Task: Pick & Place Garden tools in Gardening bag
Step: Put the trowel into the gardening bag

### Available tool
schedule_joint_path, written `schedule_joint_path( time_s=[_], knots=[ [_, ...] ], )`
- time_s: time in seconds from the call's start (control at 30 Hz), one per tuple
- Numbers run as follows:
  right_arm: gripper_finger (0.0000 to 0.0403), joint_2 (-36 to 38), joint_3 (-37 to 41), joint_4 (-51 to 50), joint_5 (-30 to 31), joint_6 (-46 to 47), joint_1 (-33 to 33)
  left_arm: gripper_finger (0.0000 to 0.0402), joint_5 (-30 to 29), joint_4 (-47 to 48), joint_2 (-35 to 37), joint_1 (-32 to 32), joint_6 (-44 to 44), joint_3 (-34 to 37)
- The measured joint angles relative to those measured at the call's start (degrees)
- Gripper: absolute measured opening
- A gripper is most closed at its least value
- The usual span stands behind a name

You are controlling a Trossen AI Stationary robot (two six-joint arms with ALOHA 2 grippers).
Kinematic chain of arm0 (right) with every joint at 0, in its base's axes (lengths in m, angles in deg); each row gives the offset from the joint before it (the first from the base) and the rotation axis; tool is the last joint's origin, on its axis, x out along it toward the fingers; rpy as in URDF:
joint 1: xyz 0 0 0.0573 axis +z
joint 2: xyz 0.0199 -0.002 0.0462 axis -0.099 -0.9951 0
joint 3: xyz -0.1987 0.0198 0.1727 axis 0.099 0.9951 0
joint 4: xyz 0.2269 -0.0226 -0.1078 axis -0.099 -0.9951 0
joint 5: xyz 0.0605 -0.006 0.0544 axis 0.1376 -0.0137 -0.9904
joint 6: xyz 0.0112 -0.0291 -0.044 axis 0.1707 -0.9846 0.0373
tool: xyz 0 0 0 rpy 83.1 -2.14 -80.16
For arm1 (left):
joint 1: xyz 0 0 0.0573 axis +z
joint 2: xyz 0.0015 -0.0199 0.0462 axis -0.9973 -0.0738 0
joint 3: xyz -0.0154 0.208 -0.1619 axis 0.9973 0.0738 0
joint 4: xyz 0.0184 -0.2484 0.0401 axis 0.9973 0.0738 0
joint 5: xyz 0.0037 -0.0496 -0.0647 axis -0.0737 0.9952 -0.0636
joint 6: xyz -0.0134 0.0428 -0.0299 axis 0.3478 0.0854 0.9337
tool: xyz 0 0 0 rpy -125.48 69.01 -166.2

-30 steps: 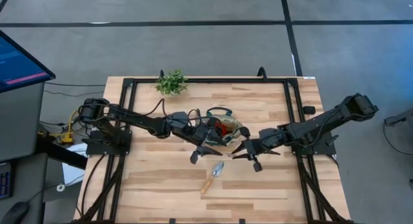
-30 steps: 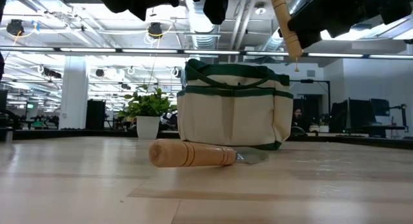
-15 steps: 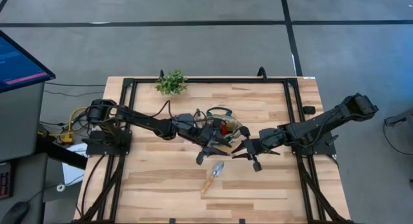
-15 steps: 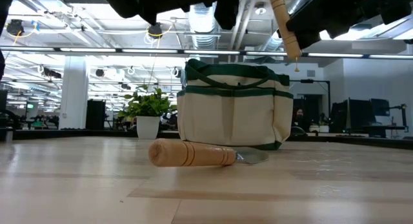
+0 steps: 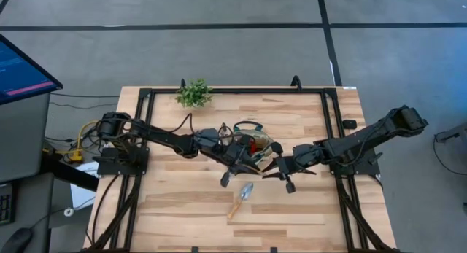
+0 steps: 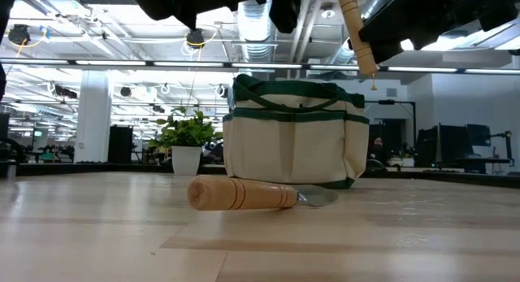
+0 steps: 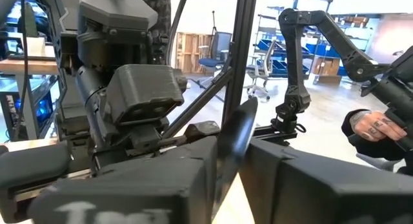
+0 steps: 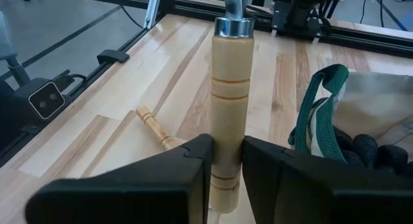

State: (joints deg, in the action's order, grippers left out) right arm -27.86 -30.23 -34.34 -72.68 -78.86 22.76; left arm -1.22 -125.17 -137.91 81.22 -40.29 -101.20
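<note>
right end effector (image 8: 226, 166) pinches a wooden-handled tool (image 8: 229, 101) beside the bag (image 6: 292, 132); left end effector's state unclear.

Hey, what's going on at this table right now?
Two robot arms are packing garden tools into the gardening bag. The right tool is shut on a wooden-handled tool beside the bag. The left tool hovers at the bag's near side. One trowel lies on the table.

From my end I count two wooden-handled tools — one trowel (image 5: 241, 199) lying on the table, one wooden-handled tool (image 8: 229, 101) up in the air. One gardening bag (image 6: 292, 132), one potted plant (image 5: 193, 92) — and two arms over the table.
</note>
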Motion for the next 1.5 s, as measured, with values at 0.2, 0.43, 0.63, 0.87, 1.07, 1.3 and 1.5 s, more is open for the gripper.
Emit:
schedule_joint_path(
  time_s=[0.2,0.43,0.63,0.87,1.07,1.3,1.5],
  knots=[
    [0.0051,0.0,0.0,0.3,-0.2,0.4,0.0,0.0007,1.0,-0.2,0.0,0.0,-0.5,-0.1],
    [0.0153,0.1,0.0,0.2,-0.3,0.3,0.1,0.0001,1.0,0.2,0.1,0.2,-0.2,0.0],
    [0.0238,2.7,0.0,-4.0,-0.1,2.3,0.0,0.0001,0.9,0.4,0.6,1.3,1.1,0.0],
    [0.0236,11.0,0.0,-16.0,0.3,9.6,-0.3,0.0001,-8.7,10.7,3.5,3.1,-0.2,0.0],
    [0.0163,16.9,0.0,-24.2,8.1,10.4,0.9,0.0001,-15.3,12.4,3.7,3.2,-0.5,0.0],
    [0.0015,18.1,0.0,-26.4,9.3,8.5,1.0,0.0001,-19.9,12.4,3.7,3.1,-0.5,0.0],
    [0.0031,17.5,0.0,-26.4,9.6,8.0,0.9,0.0001,-21.0,12.6,4.1,3.1,-0.7,0.0]
  ],
)
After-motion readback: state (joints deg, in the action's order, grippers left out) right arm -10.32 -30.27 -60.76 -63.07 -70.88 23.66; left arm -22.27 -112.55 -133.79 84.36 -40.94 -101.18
